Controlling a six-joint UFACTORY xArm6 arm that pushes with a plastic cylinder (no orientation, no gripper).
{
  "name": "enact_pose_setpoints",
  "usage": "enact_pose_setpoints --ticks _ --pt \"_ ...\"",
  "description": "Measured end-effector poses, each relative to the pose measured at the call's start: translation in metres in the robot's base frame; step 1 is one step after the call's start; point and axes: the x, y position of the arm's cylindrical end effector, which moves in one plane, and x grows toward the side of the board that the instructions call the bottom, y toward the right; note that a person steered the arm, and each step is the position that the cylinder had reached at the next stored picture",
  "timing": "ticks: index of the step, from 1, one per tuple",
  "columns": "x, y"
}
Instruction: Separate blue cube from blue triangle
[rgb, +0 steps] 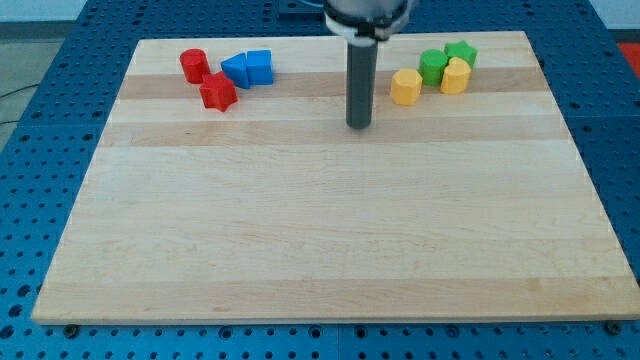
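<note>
The blue cube (259, 67) and the blue triangle (236, 70) sit side by side and touching near the view's top left of the wooden board (320, 220), the cube on the right. My tip (359, 125) rests on the board well to the right of them, at about the middle of the upper part, touching no block.
A red cylinder (194, 65) and a red star-like block (217, 92) lie just left of and below the blue pair. At the view's top right sit a yellow hexagon (405, 87), a yellow block (455, 76), a green cylinder (433, 66) and a green star (461, 52).
</note>
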Motion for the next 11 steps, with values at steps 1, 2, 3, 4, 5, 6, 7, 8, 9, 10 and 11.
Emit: enact_pose_setpoints --ticks 1,2,3,4,5,6,7,8,9,10,11 --pt "-0.025 0.000" --pt "-0.071 -0.014" --pt "-0.085 -0.014" --pt "-0.085 -0.015" --pt "-0.090 -0.015" --pt "-0.091 -0.016" --pt "-0.091 -0.016" --pt "-0.092 -0.024" --pt "-0.101 -0.037" --pt "-0.103 -0.079" --pt "-0.108 -0.100"
